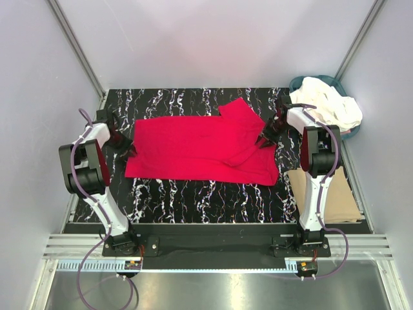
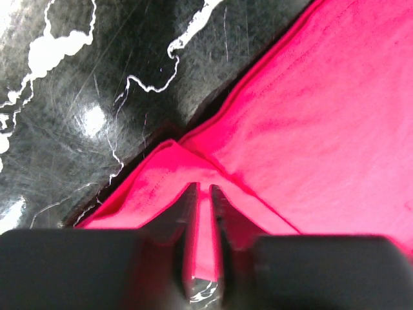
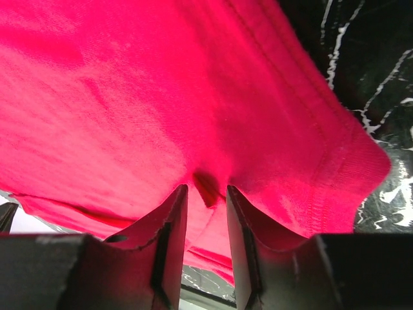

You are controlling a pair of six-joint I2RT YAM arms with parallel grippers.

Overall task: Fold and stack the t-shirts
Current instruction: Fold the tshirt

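red t-shirt (image 1: 200, 145) is lying spread across the middle of the table (image 1: 193, 197) | left claw (image 2: 204, 190) is gripping its left edge | right claw (image 3: 206, 190) is closing on a bunched fold at its right side | white clothes (image 1: 329, 106) are sitting far right

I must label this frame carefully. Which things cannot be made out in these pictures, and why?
Basket, top view: mostly covered by white clothes; their number is unclear.
Tan cloth, top view: right arm hides part of it.
Table, right wrist view: red shirt covers nearly all of it.
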